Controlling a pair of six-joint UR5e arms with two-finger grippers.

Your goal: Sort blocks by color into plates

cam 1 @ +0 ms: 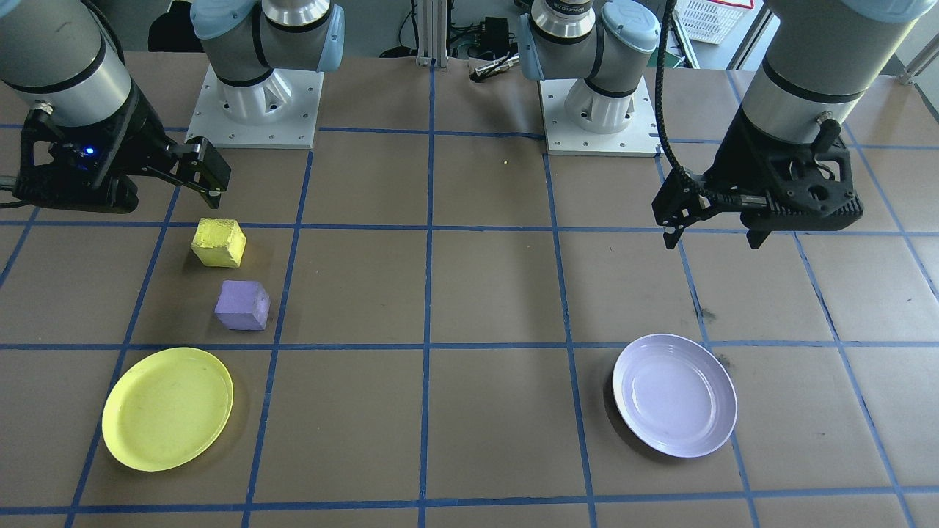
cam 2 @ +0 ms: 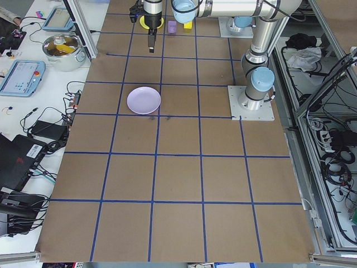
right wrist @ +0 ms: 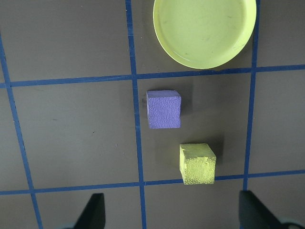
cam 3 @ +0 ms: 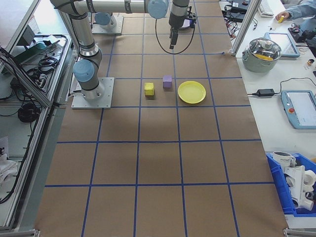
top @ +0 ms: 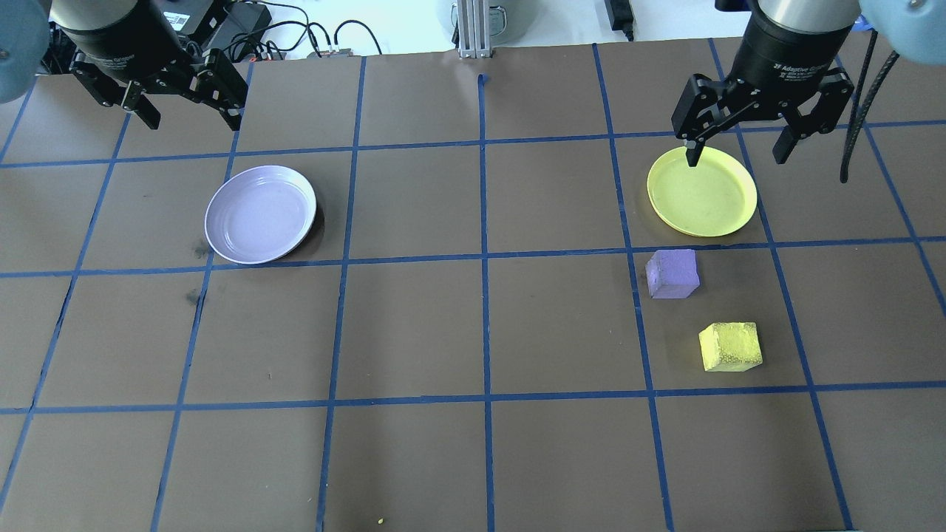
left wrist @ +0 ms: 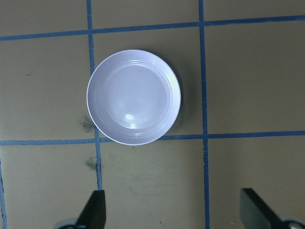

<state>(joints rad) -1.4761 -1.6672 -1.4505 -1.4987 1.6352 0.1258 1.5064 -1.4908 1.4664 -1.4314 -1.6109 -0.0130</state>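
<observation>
1. A brown worktop (top: 414, 332) marked into squares by blue tape lines (top: 484, 258) carries two plates and two small cubes. The yellow plate (top: 702, 191) serves as the landmark here.
2. The yellow plate lies flat on the robot's right half of the worktop, towards the far edge from the robot. Nothing lies in it.
3. The purple block (top: 672, 273) sits on the worktop just beside the yellow plate, on the plate's robot-facing side, not touching its rim.
4. The yellow block (top: 730, 346) sits a little further from the yellow plate than the purple block, closer to the robot and slightly offset. The two blocks are near each other but apart.
5. The lavender plate (top: 260, 214) lies well apart from the yellow plate, across on the robot's left half of the worktop, at about the same depth. Nothing lies in it.
6. The right claw (top: 739, 151) hangs in the air, seen over the yellow plate in the overhead view. Its fingers are spread wide and grip nothing.
7. The left claw (top: 194, 114) hangs in the air far from the yellow plate, on the lavender plate's side. Its fingers are also spread wide and grip nothing.
8. The right wrist view looks straight down on the yellow plate and both blocks.
</observation>
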